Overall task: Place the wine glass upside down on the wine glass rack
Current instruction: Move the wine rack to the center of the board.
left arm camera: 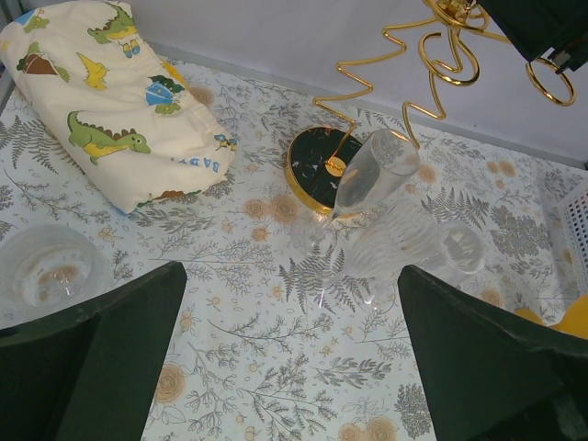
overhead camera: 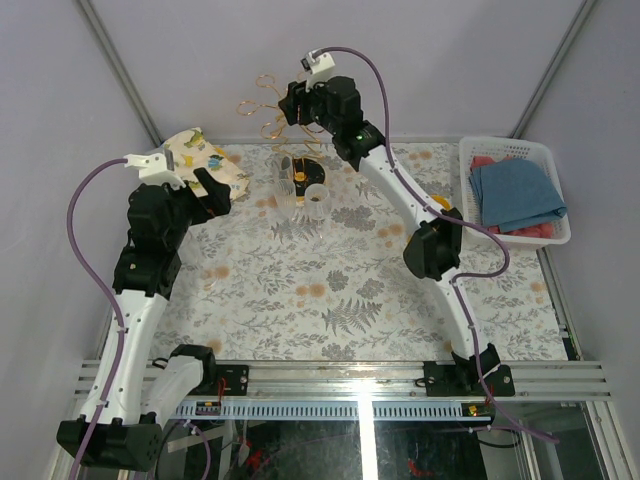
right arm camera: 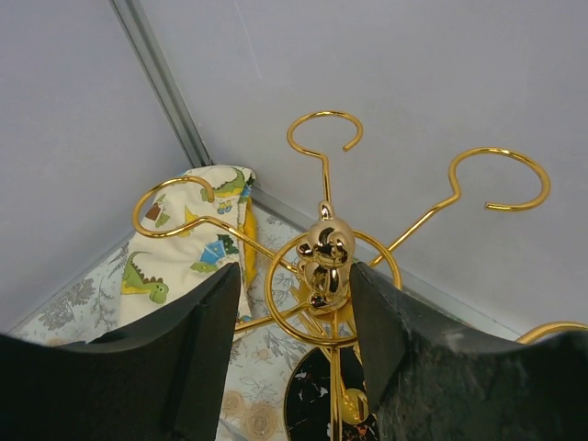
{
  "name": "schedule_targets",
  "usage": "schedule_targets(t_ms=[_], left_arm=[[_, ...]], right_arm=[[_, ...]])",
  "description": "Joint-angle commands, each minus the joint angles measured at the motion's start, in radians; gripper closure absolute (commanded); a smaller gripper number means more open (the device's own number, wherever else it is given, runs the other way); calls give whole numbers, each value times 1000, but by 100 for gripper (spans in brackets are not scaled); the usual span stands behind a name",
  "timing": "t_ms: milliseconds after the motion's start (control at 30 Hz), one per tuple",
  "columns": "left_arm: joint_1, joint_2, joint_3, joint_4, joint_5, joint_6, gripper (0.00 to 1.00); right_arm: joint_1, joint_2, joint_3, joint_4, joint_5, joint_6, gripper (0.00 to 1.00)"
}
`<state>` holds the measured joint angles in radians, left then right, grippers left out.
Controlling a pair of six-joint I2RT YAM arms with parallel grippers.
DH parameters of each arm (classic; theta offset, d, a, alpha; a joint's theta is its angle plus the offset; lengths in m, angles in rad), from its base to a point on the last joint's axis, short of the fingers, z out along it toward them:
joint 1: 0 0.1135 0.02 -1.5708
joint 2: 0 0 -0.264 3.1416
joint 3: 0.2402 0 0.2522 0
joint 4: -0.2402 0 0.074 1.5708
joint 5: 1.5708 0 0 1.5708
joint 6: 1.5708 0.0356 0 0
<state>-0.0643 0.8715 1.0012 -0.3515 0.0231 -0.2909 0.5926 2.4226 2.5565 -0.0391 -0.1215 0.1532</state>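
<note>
Right wrist view showed the right gripper [right arm camera: 296, 280] at the top of the wine glass rack [right arm camera: 322, 287], jaws half spread on 2 sides of its gold knob [right arm camera: 331, 243], not yet pinching it. The left gripper [left arm camera: 292, 276] hung over the worktop [left arm camera: 276, 367], jaws spread wide, holding nothing. Wine glasses stood just beside the rack's black base [left arm camera: 310, 161]. I thought the squeeze on the knob should be slow and even, so the rack would not tip or bump the glasses.

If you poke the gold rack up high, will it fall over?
Maybe it'd wobble: the wine glass rack is tall and thin with wide arms on top. Its round black base looks broad, so probably it stays up.
</note>
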Motion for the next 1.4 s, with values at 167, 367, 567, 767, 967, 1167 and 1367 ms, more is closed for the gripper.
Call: schedule_targets(t_ms=[167,367,567,767,967,1167,1367], left_arm=[[8,-9,-9,57,15,1,0],[9,-8,-10,57,18,0,0],[9,-6,-10,58,23,-1,0],[8,-6,-9,56,22,1,0],[10,-3,-9,57,20,1,0],[13,3,-9,56,30,1,0],[13,4,-9,54,27,2,0]], right_arm=[[18,32,77,127,64,-36,54],[19,48,82,149,74,-40,55],[19,56,82,163,81,-46,49],[20,62,86,171,84,-55,62],[20,51,80,173,89,-72,74],[21,-28,12,177,73,-98,78],[20,-93,-4,150,72,-129,79]])
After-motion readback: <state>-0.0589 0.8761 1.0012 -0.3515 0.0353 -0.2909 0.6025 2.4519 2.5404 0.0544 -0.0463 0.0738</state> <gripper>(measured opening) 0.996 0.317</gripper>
